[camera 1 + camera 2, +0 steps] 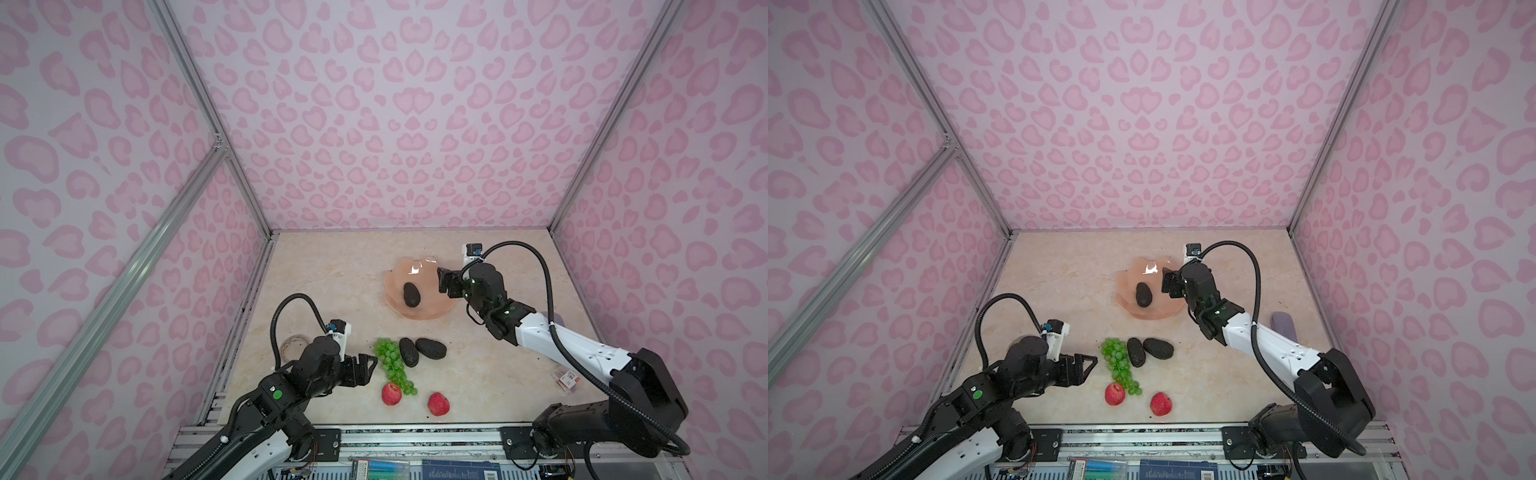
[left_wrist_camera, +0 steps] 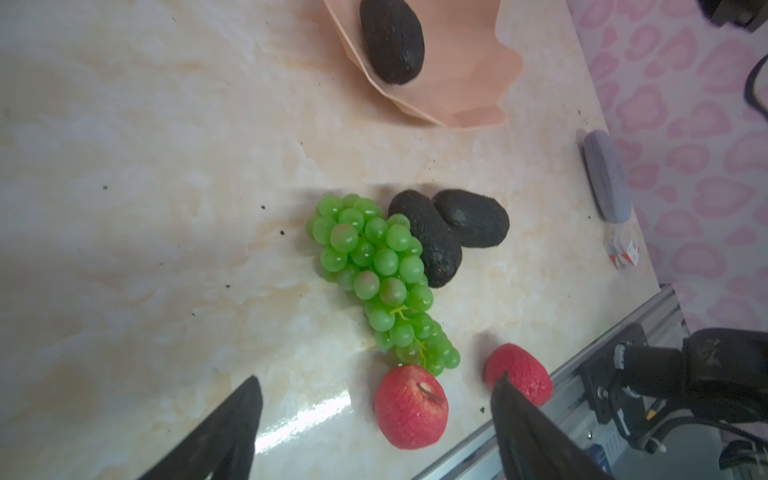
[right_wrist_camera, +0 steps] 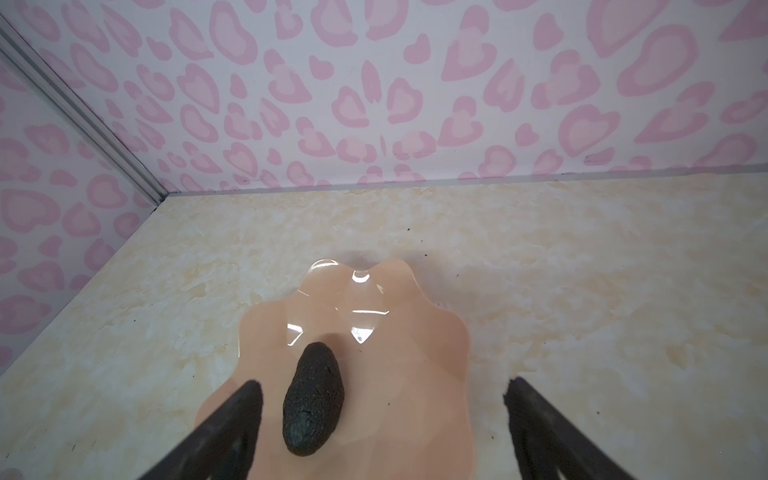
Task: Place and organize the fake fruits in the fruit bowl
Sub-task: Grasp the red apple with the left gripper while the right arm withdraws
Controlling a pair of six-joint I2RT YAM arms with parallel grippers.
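My left gripper [image 1: 368,366] hangs spread beside the long bunch of translucent green grapes [image 1: 388,359]. It is probably light and floppy, so I'd pinch its thick end. My right gripper [image 3: 383,382] gapes empty.

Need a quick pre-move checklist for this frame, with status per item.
1. Right gripper empty, jaws open, at the fruit bowl: ok.
2. Avocado in the bowl lies inside the rim, clear of the jaws: ok.
3. Left gripper empty, jaws open, beside the grapes: ok.
4. Grapes free of neighbours: not ok. They touch the nearer table avocado, which touches the second table avocado.
5. Grape tip clear of the apple beside it: cannot tell.
6. Room in the bowl for more fruit: ok, it is mostly bare.
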